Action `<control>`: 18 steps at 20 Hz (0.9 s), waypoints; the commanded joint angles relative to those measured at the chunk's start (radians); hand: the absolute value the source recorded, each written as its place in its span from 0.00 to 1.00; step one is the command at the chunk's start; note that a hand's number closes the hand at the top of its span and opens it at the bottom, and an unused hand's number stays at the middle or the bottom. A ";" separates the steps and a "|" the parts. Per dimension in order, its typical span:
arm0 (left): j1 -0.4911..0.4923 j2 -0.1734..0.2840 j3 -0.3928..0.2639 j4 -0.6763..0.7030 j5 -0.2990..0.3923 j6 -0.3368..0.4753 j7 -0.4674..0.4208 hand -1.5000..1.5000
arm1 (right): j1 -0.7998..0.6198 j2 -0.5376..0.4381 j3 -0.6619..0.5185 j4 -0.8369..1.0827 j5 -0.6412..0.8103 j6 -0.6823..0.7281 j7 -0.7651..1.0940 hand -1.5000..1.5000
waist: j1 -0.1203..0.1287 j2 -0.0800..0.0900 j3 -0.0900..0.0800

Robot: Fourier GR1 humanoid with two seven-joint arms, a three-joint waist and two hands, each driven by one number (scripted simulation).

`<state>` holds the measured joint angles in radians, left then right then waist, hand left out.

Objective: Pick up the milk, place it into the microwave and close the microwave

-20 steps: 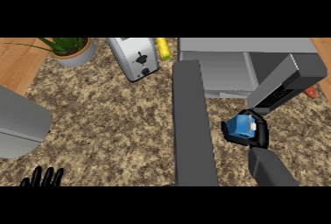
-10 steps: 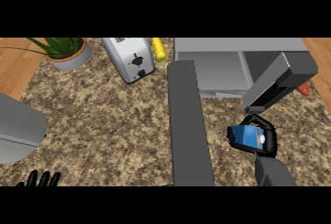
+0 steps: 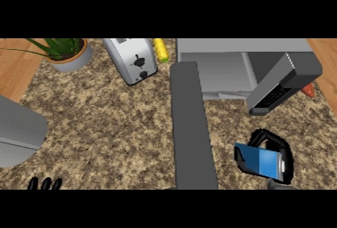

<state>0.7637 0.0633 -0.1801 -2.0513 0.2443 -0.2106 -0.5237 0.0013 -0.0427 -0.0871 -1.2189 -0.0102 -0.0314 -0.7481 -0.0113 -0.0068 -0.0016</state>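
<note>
The milk [image 3: 258, 161] is a blue carton at the lower right of the head view, tilted. My right hand [image 3: 279, 147] is curled round it, thumb over its top, holding it above the counter in front of the microwave. The microwave [image 3: 230, 67] stands at the top right with its grey cavity showing. Its dark door [image 3: 281, 84] swings out to the left of the carton. Only the fingertips of my left hand [image 3: 43, 183] show at the lower left edge, pointing up and at rest.
The long dark grey microwave door runs down the middle of the view. A silver toaster [image 3: 133, 60], a yellow item [image 3: 161, 49] and a potted plant [image 3: 66, 52] stand at the back left. A grey curved object [image 3: 16, 131] sits at the left edge.
The right hand with the milk sits lower and further right in the view, and the microwave and its door have shifted leftward and down. The left hand has stayed put.
</note>
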 commanded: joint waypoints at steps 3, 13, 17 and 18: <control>0.027 0.000 -0.005 0.022 -0.017 -0.003 -0.024 0.00 | 0.151 0.041 0.089 -0.259 -0.147 0.070 0.093 1.00 | 0.005 0.002 0.001; 0.047 0.018 0.043 0.048 0.015 -0.049 -0.074 0.00 | -0.093 0.043 0.198 -0.208 -0.014 -0.211 0.256 1.00 | 0.021 0.005 0.001; -0.021 0.071 0.162 0.088 0.127 -0.098 -0.050 0.00 | -0.177 0.043 0.194 -0.017 -0.048 -0.254 0.184 1.00 | 0.022 0.007 0.002; 0.022 0.017 0.063 0.034 0.026 -0.038 -0.033 0.00 | -0.227 0.043 0.181 -0.001 -0.015 -0.257 0.229 1.00 | 0.024 0.007 0.002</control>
<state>0.7600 0.0936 -0.0969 -1.9940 0.2979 -0.2608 -0.5644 -0.1315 -0.0006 0.1054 -1.3070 -0.0517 -0.2528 -0.5496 0.0094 -0.0003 0.0000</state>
